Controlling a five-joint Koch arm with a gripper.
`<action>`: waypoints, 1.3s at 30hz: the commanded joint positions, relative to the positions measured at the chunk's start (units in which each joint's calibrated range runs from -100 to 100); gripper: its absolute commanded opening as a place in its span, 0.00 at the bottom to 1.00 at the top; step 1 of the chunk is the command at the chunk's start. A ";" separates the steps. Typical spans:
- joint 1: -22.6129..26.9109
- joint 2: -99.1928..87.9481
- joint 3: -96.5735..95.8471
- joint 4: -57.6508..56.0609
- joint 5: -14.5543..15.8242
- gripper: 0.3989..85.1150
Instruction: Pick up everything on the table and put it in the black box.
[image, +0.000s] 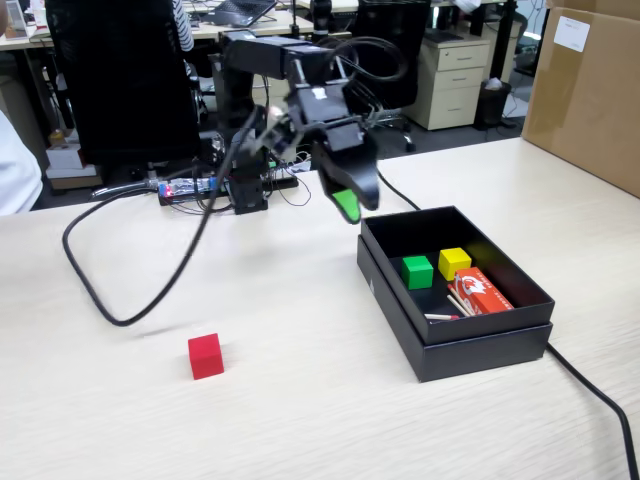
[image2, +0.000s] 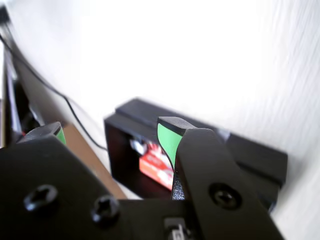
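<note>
Red cube alone on table; cable nr it.

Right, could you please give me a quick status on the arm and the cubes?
Gripper open, empty, raised beside black box. Green cube, yellow cube boxed. Red cube alone on table, unobstructed.
</note>
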 joint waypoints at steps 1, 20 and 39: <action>-4.30 -4.11 2.34 -0.35 -3.71 0.49; -13.72 26.07 1.35 8.03 -10.89 0.54; -14.99 42.13 6.69 11.57 -12.75 0.51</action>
